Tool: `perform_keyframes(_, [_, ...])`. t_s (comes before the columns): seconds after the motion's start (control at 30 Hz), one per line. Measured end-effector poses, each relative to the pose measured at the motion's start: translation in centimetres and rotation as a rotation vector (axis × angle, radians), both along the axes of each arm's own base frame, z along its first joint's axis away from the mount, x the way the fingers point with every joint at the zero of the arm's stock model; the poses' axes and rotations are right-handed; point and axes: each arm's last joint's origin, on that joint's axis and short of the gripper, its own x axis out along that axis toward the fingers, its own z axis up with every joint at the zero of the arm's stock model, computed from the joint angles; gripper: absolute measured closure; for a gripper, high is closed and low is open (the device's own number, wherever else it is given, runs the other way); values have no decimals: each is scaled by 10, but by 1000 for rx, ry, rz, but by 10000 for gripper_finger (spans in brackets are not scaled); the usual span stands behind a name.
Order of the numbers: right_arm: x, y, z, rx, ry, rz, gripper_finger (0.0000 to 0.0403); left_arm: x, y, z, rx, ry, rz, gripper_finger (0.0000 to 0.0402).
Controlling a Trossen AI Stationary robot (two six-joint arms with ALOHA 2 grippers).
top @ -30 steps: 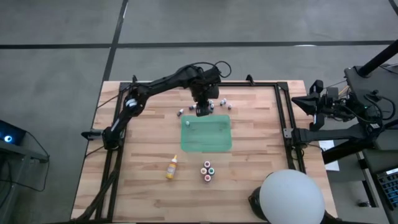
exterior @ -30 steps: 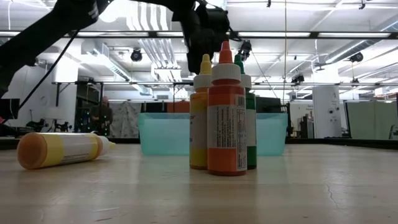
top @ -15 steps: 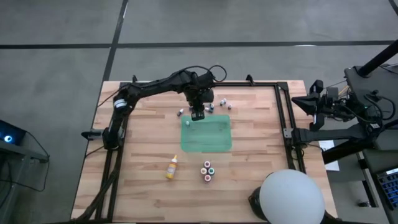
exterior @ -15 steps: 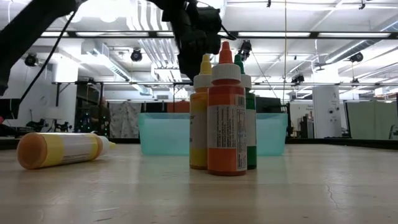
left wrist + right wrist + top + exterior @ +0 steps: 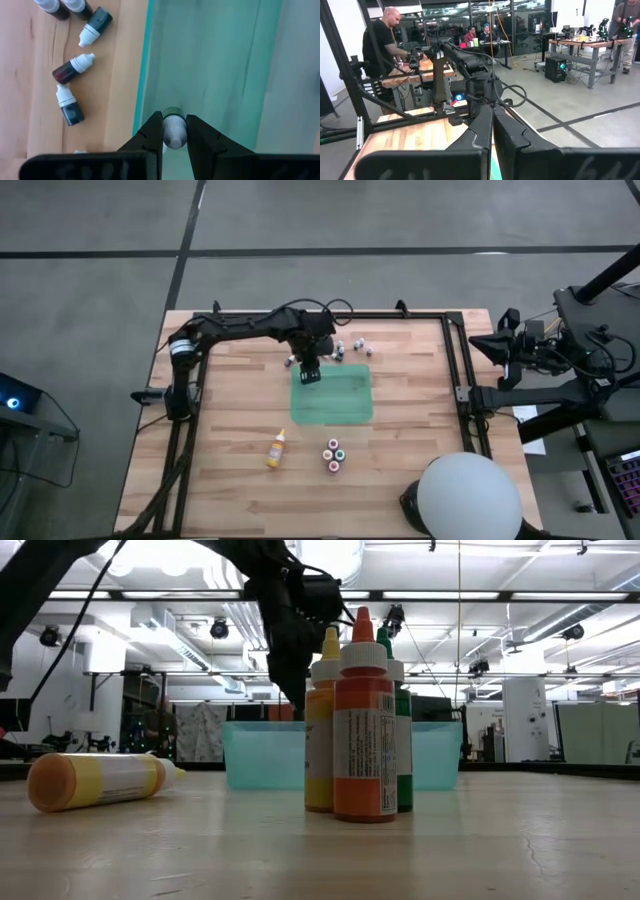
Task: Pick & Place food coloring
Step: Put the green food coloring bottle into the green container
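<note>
My left gripper [image 5: 310, 370] hangs over the far left corner of the green tray [image 5: 340, 402], shut on a tiny food coloring bottle [image 5: 173, 131] with a white cap and a dark green body. Other tiny bottles [image 5: 72, 70] lie on the wood beside the tray's far edge [image 5: 355, 345]. A cluster of upright bottles [image 5: 335, 455] stands near the front, and a yellow-orange bottle [image 5: 275, 450] lies on its side to their left. My right gripper [image 5: 493, 135] is shut and waits off the table's right side [image 5: 495, 345]. My left gripper pinches the tiny bottle by its white cap [image 5: 174, 136] between the two fingers. The fingers slant steeply down from above. The dark green body [image 5: 172, 112] points away below the fingertips, over the tray; whether it touches the tray floor I cannot tell.
A black frame [image 5: 452, 350] borders the table's far and side edges. A round white dome [image 5: 468, 498] sits at the front right corner. In the low view the upright orange bottle [image 5: 363, 720] and its neighbours stand before the tray [image 5: 270, 755]. People work in the room beyond.
My left gripper has come down and moved toward the table's near and left edges, from above the loose bottles at the far edge to the tray's far left corner. It has stayed shut.
</note>
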Motion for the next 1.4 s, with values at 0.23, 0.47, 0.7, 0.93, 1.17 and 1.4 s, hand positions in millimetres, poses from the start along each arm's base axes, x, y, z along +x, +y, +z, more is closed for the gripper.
perform_keyframes(0.23, [0,0,0,-2,0,0,394,4,2,-11,35,-20,8,362])
perform_keyframes(0.47, [0,0,0,-1,0,0,394,1,-4,-28,22,27,1,362])
perform_keyframes(0.7, [0,0,0,-2,0,0,394,0,-8,-39,22,33,-13,362])
perform_keyframes(0.93, [0,0,0,-1,0,0,394,0,-8,-50,42,16,-11,362])
perform_keyframes(1.17, [0,0,0,0,-1,0,394,-1,-8,-57,55,6,-6,362])
perform_keyframes(1.4, [0,0,0,-1,0,0,394,-2,-8,-61,61,16,-4,362])
